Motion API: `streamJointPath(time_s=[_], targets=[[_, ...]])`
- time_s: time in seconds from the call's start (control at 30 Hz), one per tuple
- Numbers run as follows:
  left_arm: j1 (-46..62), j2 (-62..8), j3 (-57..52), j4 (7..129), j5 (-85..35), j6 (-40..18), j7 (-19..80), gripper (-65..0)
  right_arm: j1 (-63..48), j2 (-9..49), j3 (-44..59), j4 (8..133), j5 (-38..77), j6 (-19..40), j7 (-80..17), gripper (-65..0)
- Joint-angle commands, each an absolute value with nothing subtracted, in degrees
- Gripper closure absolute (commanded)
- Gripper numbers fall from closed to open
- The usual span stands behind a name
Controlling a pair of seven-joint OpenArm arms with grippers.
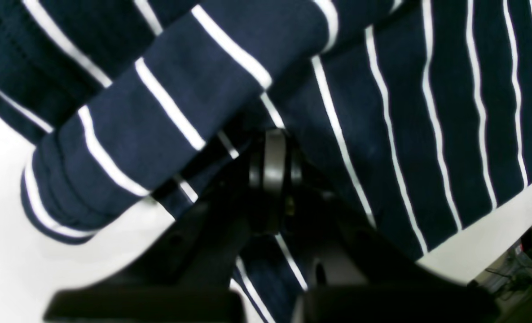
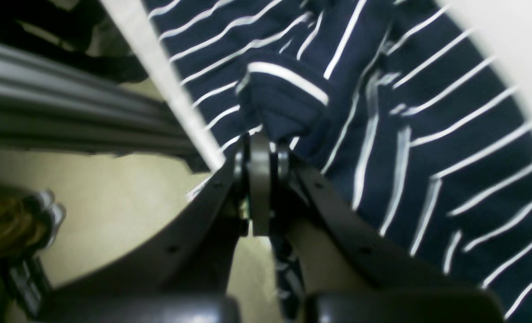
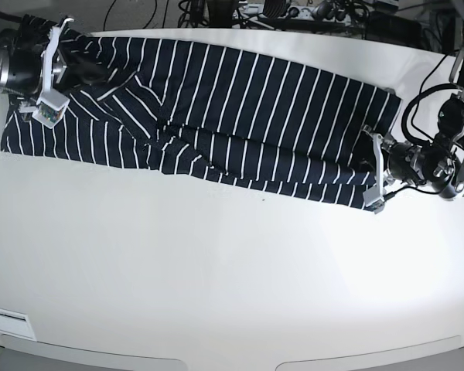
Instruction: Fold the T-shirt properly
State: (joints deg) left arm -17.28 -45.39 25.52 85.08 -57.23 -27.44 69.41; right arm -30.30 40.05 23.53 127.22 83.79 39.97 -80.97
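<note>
At the far left of the base view, my right pincer [image 3: 68, 56] was clamped on a bunched fold of the T-shirt [image 3: 240, 100]; my own arm hid the pinch there, though the right wrist view showed it. The shirt lay stretched in a long band across the back of the white table [image 3: 216, 263]. At its right end my left pincer [image 3: 365, 166] was closed on the cloth too, its tips buried under a rolled fold and hard to make out.
</note>
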Motion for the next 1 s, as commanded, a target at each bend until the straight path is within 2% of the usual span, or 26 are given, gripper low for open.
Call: streamJointPath(time_s=[0.0,0.17,0.4,0.5,0.63,0.67,0.77,0.8,0.83,0.97], targets=[[-17.15,-46.04,25.80,85.03,-56.40,-27.40,72.20,0.0,-31.27,41.10,24.10,128.31,85.00,40.00,-80.00,0.0],[-17.17,-46.04,25.80,85.03,-56.42,-27.40,72.20,0.0,-36.01,42.04,24.10,128.40,85.00,40.00,-80.00,0.0],[-17.17,-46.06,25.80,85.14,-56.38,-27.40,72.25,0.0,-36.51,41.89,24.10,125.75,84.27,40.00,-80.00,0.0],[-17.17,-46.06,25.80,85.14,-56.40,-27.40,72.25,0.0,-36.53,41.89,24.03,124.07,75.46,40.00,-79.99,0.0],[-17.17,-46.06,25.80,85.14,-56.42,-27.38,72.25,0.0,-36.51,41.91,24.05,122.43,68.66,40.00,-74.41,0.0],[-17.17,-46.04,25.80,85.14,-56.42,-27.38,72.25,0.0,-36.49,41.93,24.05,122.45,68.58,40.00,-73.82,-4.6],[-17.17,-46.04,25.80,85.14,-56.42,-27.35,72.29,0.0,-36.34,41.98,24.08,122.93,71.61,40.00,-73.67,-30.6],[-17.17,-46.06,25.80,85.14,-56.40,-27.35,72.53,0.0,-36.34,42.00,24.08,123.61,72.82,40.00,-74.41,-36.5],[-17.17,-46.04,25.80,85.14,-56.42,-27.35,72.88,0.0,-36.34,42.00,24.08,124.73,73.89,40.00,-75.40,-39.1],[-17.17,-46.04,25.80,85.14,-56.42,-27.35,74.54,0.0,-36.36,41.95,25.04,131.61,80.62,40.00,-77.73,-39.0]])
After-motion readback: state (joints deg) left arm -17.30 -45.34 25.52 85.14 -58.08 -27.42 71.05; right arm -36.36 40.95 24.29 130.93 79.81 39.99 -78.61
